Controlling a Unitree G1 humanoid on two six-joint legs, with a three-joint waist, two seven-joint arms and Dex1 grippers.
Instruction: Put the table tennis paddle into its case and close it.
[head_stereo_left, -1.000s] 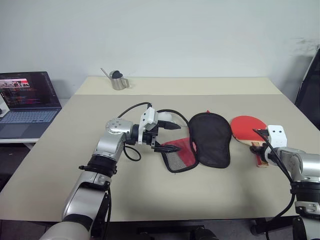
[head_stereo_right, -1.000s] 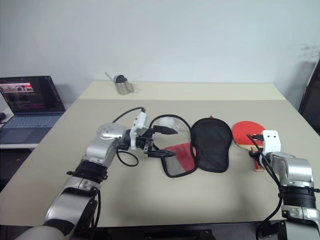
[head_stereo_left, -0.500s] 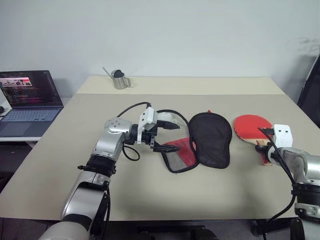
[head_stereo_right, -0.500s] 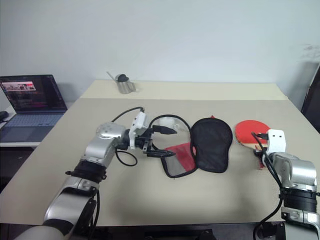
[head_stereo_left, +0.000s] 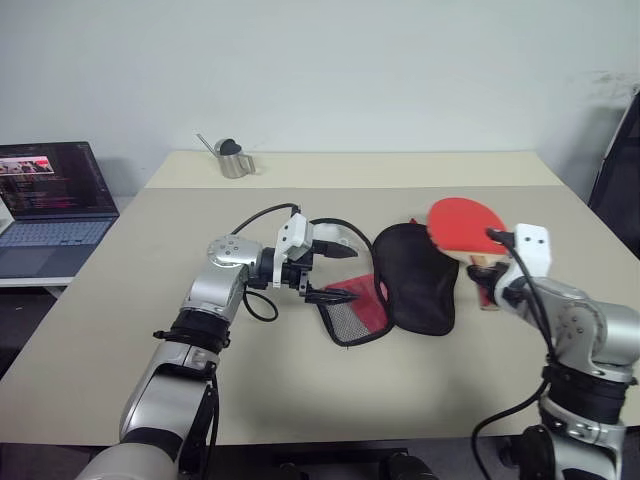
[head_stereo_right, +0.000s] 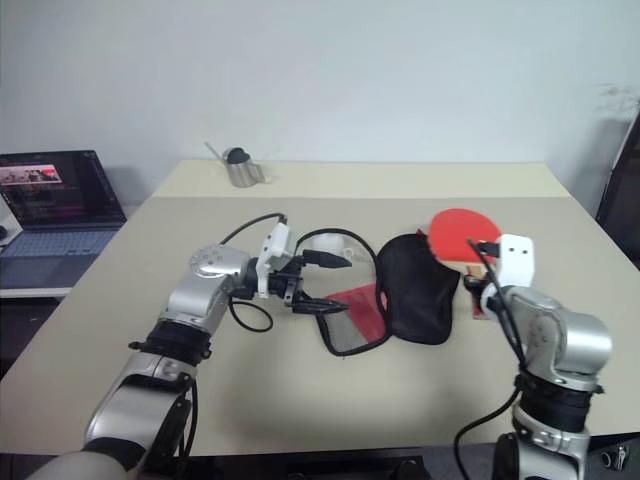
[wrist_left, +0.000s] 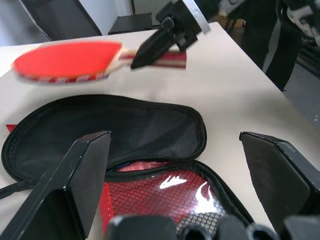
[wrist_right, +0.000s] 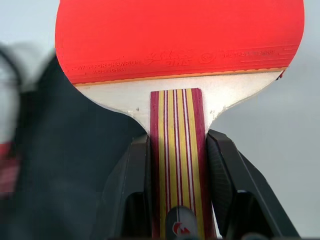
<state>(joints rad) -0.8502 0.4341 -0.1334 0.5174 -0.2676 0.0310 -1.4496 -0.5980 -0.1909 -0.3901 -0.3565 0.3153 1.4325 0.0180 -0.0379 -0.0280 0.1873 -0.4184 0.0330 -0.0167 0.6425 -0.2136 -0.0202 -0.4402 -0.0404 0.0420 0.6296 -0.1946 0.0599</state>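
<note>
Above the table (head_stereo_left: 300, 390), right gripper (wrist_right: 175, 165) clamps the paddle (head_stereo_left: 462, 223), carrying step; next, slide it into the case (head_stereo_left: 415, 275) beside the wide-open left gripper (head_stereo_left: 335, 272).

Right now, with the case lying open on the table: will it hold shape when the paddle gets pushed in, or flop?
Probably floppy: the case lies flat, both soft halves splayed open. Likely light, so it may slide on the smooth table unless pinned. The mesh pocket could snag the paddle.
</note>
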